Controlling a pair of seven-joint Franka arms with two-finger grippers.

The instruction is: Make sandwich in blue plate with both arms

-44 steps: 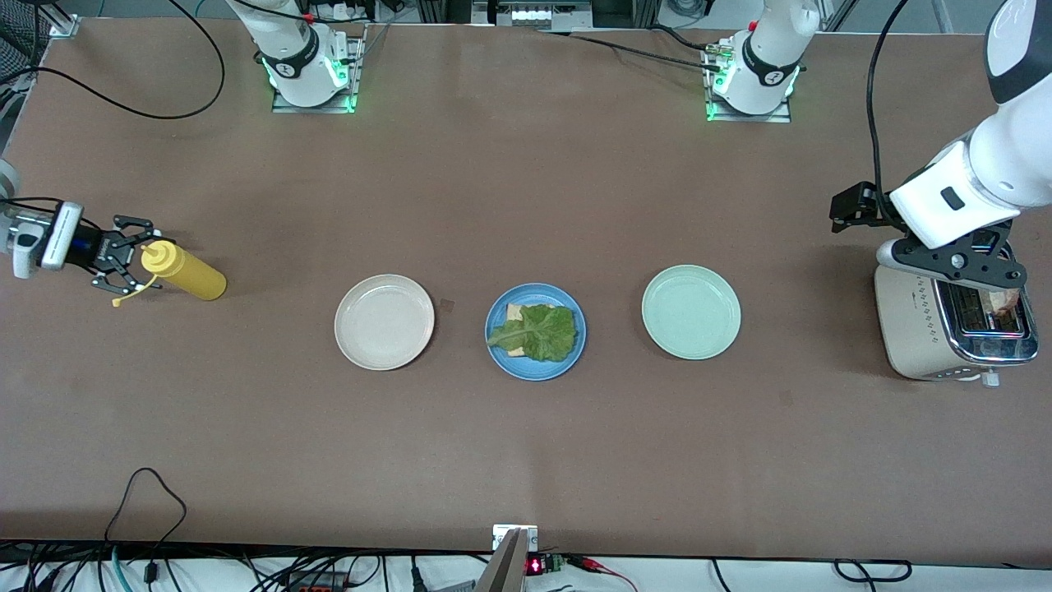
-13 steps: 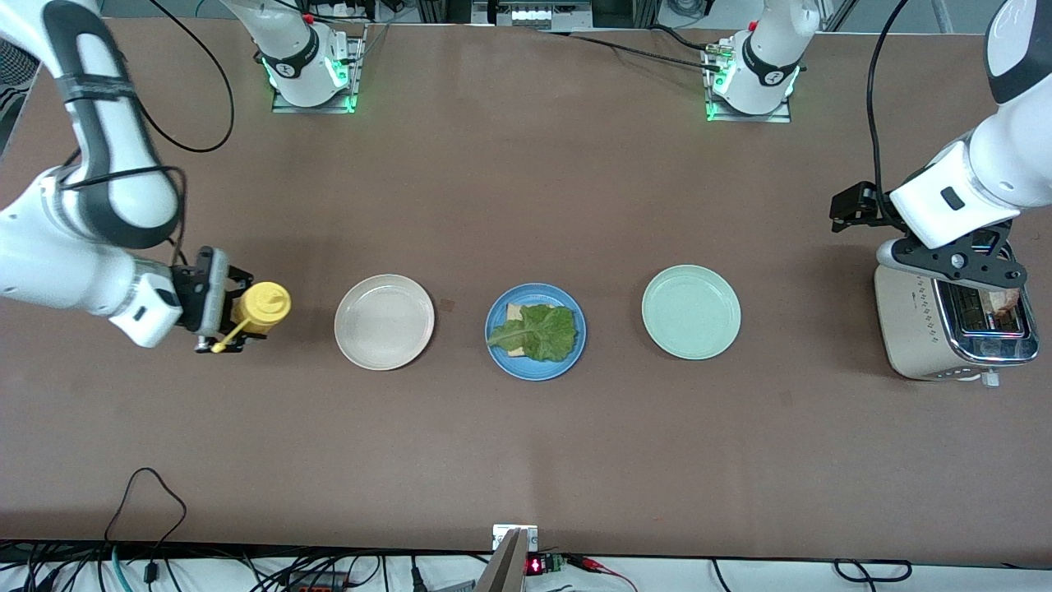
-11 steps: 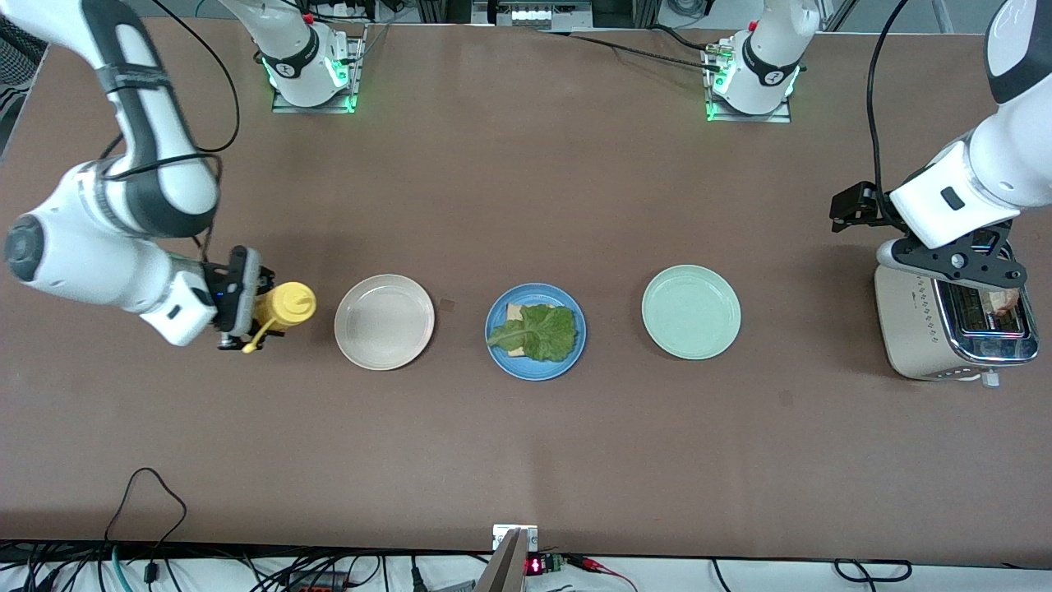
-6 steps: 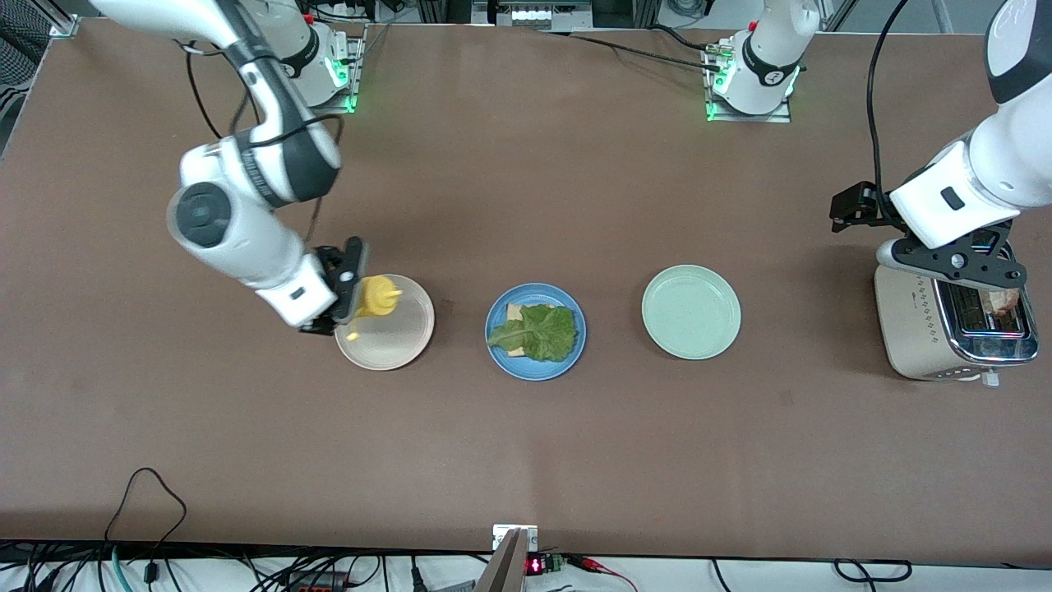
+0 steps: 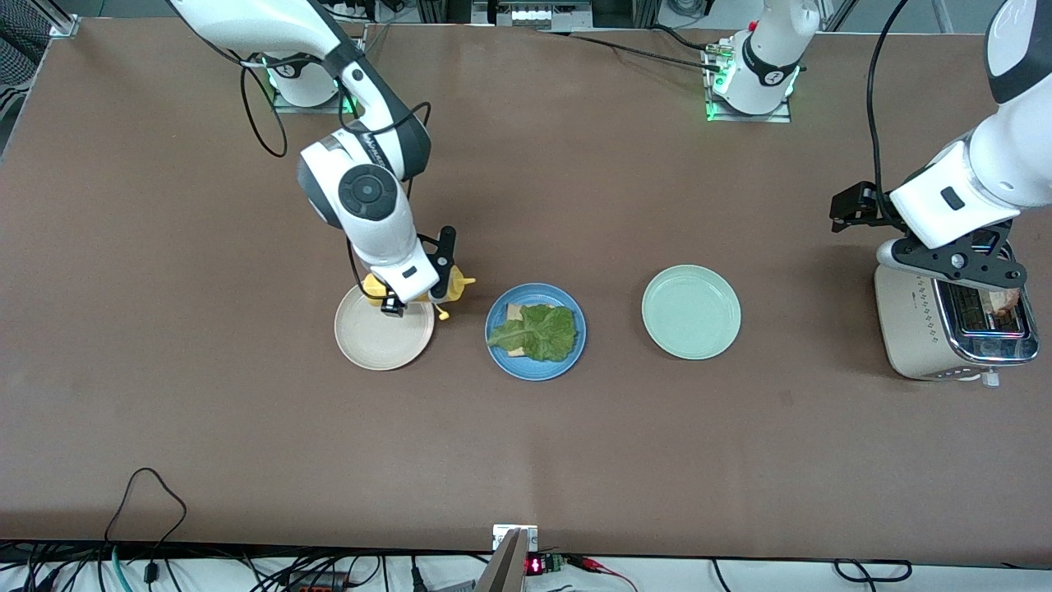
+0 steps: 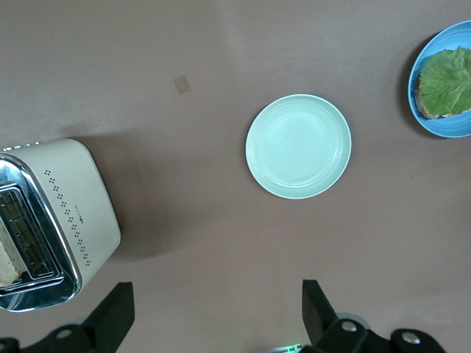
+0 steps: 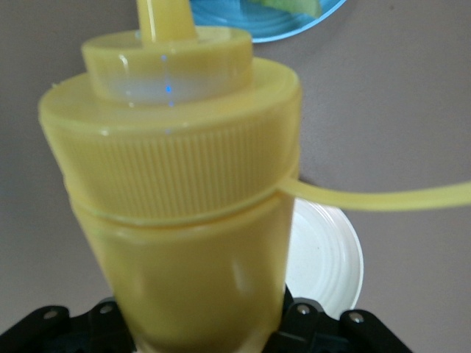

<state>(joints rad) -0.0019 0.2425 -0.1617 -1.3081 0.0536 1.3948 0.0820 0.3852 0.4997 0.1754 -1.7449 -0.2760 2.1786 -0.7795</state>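
- On the blue plate (image 5: 535, 331), in the middle of the table, lies one bread slice (image 5: 514, 312) with a green lettuce leaf (image 5: 538, 331) on top. No second slice covers the leaf yet.
- Beside it, toward the right arm's end of the table, sits a cream-white plate (image 5: 384, 337).
- Up in the air over the edge of the cream-white plate that is close to the blue plate, the right gripper (image 5: 421, 286) pinches a yellow squeeze bottle (image 7: 184, 198). The bottle's tip points toward the blue plate.
- Toward the left arm's end of the table sits a pale green plate (image 5: 691, 312), with nothing on it.
- Past that plate stands a toaster (image 5: 945, 329) with a slice of bread (image 5: 1004, 299) in its slot.
- Over the toaster hangs the left gripper (image 5: 957, 265), its fingers (image 6: 114, 316) spread wide and holding nothing.
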